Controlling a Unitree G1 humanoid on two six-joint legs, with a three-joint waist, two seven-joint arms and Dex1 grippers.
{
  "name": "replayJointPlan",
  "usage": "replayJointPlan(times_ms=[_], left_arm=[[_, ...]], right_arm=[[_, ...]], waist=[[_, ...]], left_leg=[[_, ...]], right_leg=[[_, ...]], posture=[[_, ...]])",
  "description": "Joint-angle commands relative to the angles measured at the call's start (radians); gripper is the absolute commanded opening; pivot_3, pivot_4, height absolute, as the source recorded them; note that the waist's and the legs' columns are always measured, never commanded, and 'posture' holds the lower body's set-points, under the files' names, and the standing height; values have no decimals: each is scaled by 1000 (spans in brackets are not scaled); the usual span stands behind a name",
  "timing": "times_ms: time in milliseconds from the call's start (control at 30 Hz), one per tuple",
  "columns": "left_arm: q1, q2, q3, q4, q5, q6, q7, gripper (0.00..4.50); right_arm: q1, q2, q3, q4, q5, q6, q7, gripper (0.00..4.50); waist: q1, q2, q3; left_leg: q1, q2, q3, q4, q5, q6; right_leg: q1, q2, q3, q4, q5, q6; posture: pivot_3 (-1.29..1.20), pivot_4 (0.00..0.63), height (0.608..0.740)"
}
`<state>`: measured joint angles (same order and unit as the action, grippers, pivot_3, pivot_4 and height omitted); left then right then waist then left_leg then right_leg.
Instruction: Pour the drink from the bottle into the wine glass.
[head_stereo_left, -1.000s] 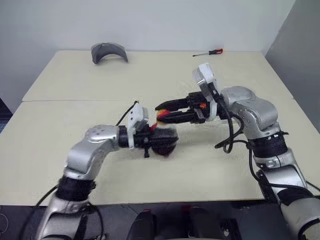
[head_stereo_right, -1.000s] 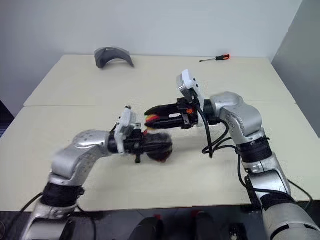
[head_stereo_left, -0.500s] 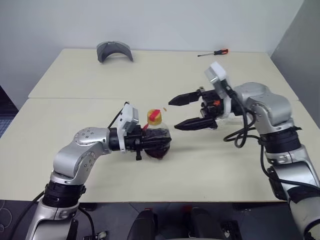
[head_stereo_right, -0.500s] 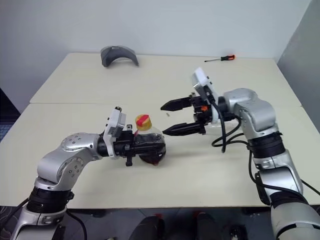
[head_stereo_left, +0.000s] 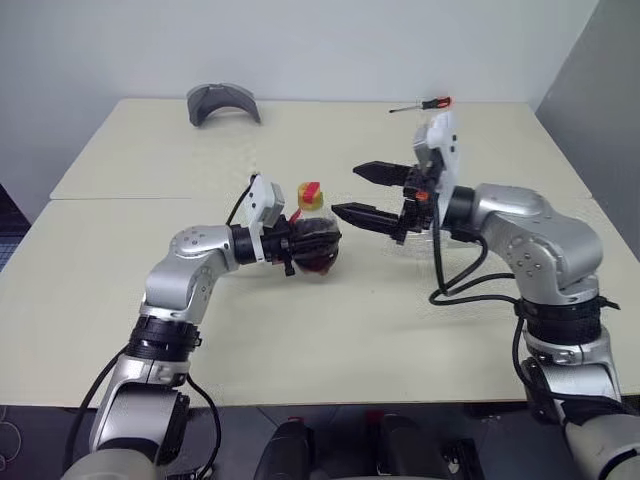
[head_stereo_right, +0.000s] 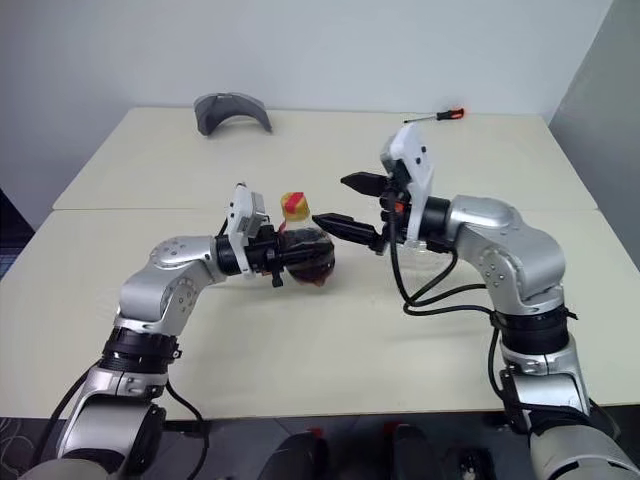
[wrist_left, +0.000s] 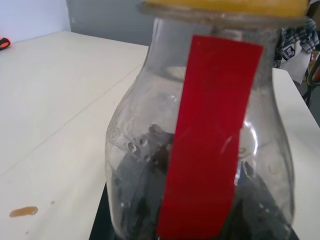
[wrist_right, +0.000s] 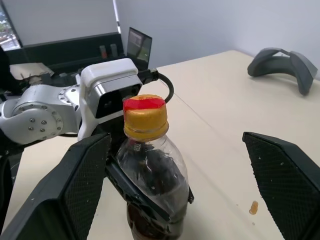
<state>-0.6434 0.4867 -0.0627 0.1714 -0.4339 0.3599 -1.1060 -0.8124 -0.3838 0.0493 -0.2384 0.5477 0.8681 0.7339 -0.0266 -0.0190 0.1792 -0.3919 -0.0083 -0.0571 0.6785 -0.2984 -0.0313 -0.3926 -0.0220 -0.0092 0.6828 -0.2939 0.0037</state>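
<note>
My left gripper (head_stereo_left: 298, 243) is shut on the bottle (head_stereo_left: 320, 233), holding it upright by its round body near the middle of the table. The bottle is clear plastic with a red label strip (wrist_left: 210, 135) and dark drink (wrist_right: 150, 220) in its lower part. Its yellow-and-red cap (head_stereo_left: 310, 195) is on. My right gripper (head_stereo_left: 360, 192) stands open just right of the cap, both fingers pointing toward the bottle without touching it. The wine glass is mostly hidden behind my right wrist; a faint clear outline (head_stereo_left: 425, 242) shows there.
A grey curved object (head_stereo_left: 222, 102) lies at the far left of the table and a screwdriver (head_stereo_left: 420, 104) with a red handle at the far right. A small brown drop (wrist_right: 253, 206) marks the tabletop near the bottle. A seam (head_stereo_left: 120, 199) crosses the table.
My right gripper, closed around the cap a second ago, has opened and drawn back to the right. My left arm has carried the bottle forward.
</note>
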Motion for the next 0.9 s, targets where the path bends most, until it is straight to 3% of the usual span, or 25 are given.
replayJointPlan(times_ms=[33,233,800,900], left_arm=[[-30,-22,-8,-9,1,-29,-20,1078],[-32,-35,-13,-13,4,-22,-31,1078],[-32,-33,-2,-15,0,-7,-23,1078],[-33,-34,-2,-13,2,-11,-22,1078]], right_arm=[[-44,19,2,-24,2,-2,-41,4500],[-63,59,-4,-2,28,24,-62,4500],[-55,75,43,41,24,7,-33,4500],[-62,77,41,54,26,0,-29,3574]], waist=[[-1,0,0],[-3,0,0],[-4,0,0],[-4,0,0]], left_leg=[[-1,0,0,0,0,0],[-9,0,3,2,0,-1],[-8,0,3,2,2,-2],[-8,0,3,2,2,-2]], right_leg=[[-1,0,0,0,0,0],[-12,0,2,7,0,0],[-14,0,2,13,0,0],[-14,0,2,13,0,0]], posture=[[0,150,740],[0,150,740],[0,150,740],[0,150,740]])
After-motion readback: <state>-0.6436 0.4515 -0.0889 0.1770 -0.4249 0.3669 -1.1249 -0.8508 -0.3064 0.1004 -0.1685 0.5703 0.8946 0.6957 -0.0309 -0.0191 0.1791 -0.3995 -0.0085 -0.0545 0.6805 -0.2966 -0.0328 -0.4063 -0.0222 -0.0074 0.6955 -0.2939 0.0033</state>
